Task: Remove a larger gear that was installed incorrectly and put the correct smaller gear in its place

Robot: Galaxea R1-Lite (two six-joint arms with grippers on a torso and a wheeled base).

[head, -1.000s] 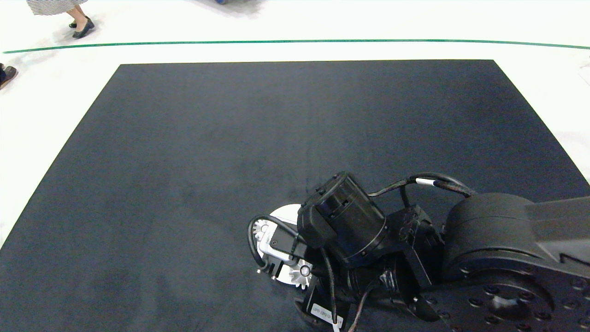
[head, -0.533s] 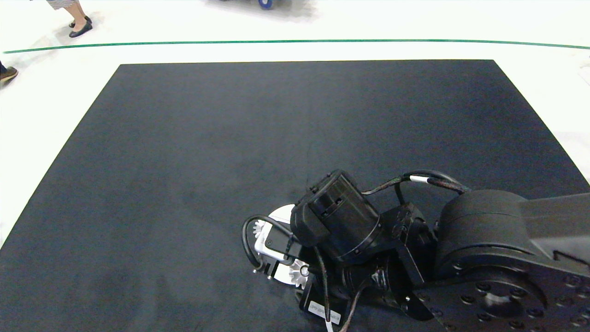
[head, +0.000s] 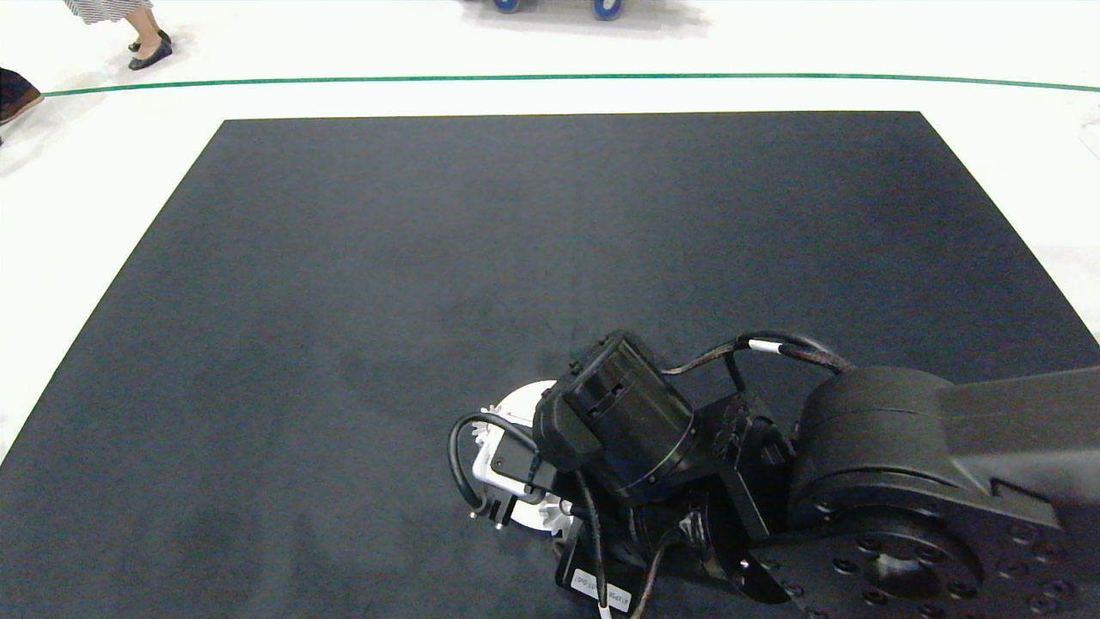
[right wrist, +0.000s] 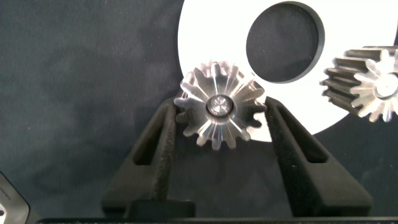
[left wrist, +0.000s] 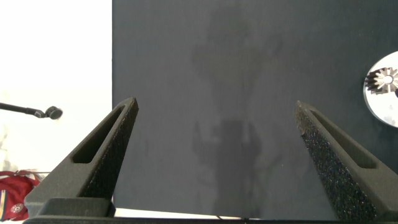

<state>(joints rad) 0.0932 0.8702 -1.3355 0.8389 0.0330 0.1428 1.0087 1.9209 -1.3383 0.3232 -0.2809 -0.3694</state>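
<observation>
Right gripper [right wrist: 217,118] | flanking silver gear [right wrist: 217,112] | white plate [right wrist: 205,37] edge

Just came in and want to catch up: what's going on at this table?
The right gripper is low over the black mat, set around a fluted silver gear at the edge of a white plate with a round hole. A second gear with dark sides sits on the plate's other side. The left gripper hangs open over bare mat, holding nothing.
</observation>
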